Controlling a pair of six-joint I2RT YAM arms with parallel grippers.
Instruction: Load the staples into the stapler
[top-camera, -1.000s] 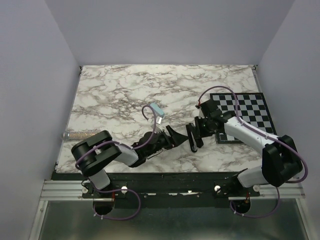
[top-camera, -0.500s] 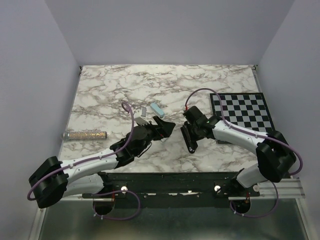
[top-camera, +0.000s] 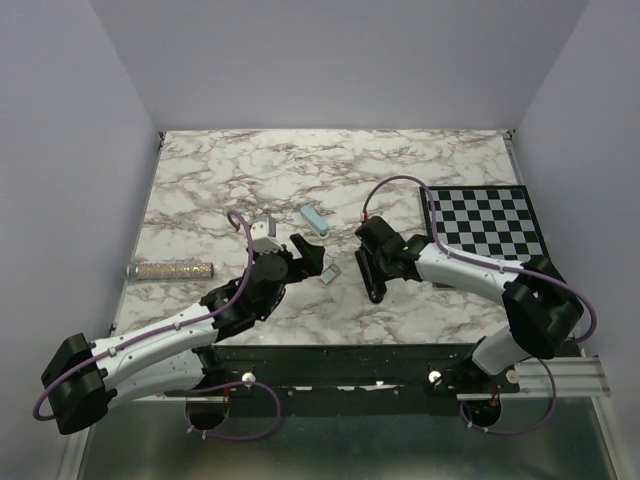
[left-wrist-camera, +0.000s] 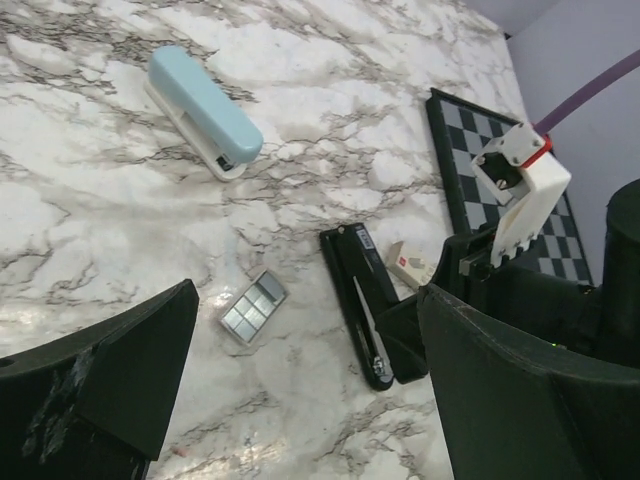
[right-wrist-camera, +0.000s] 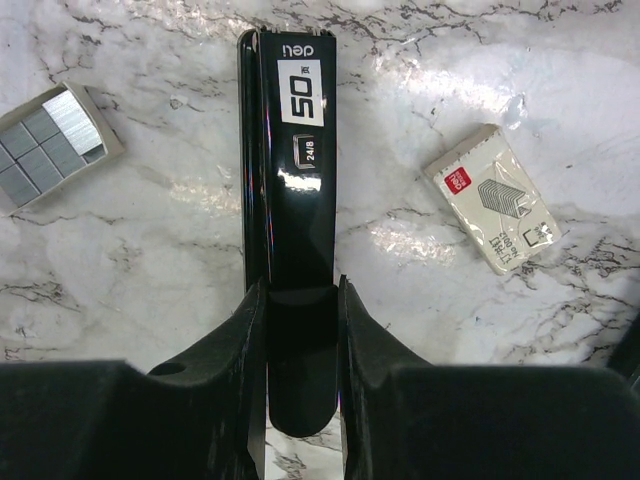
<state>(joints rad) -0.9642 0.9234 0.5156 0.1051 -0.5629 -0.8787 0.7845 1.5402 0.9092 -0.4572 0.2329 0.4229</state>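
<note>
Left gripper (left-wrist-camera: 308, 295): jaws released and standing wide, wider than a second ago, with nothing between them. The arm has swung away from the stapler's side, and the staples (left-wrist-camera: 252, 305) now lie exposed directly below the open jaws, toward the left finger. They are grey blocks in a small open tray flat on the marble table (left-wrist-camera: 330, 60). Judgement: the staples are free for a fresh pick, but none is in hand. Right gripper (right-wrist-camera: 297, 300): clenched on the rear end of the stapler (right-wrist-camera: 290, 190), which it has carried leftward, nearer the tray. The stapler lies flat, pointing straight ahead of those jaws, lid raised, with the silver channel showing; it is already open for loading. Ahead and right of the right jaws lies a sealed staple carton (right-wrist-camera: 497, 213), clear of the stapler. Farther out, beyond the left jaws, a light blue stapler (left-wrist-camera: 200, 110) lies well apart. The chessboard (top-camera: 485, 222) obstructs nothing.
</note>
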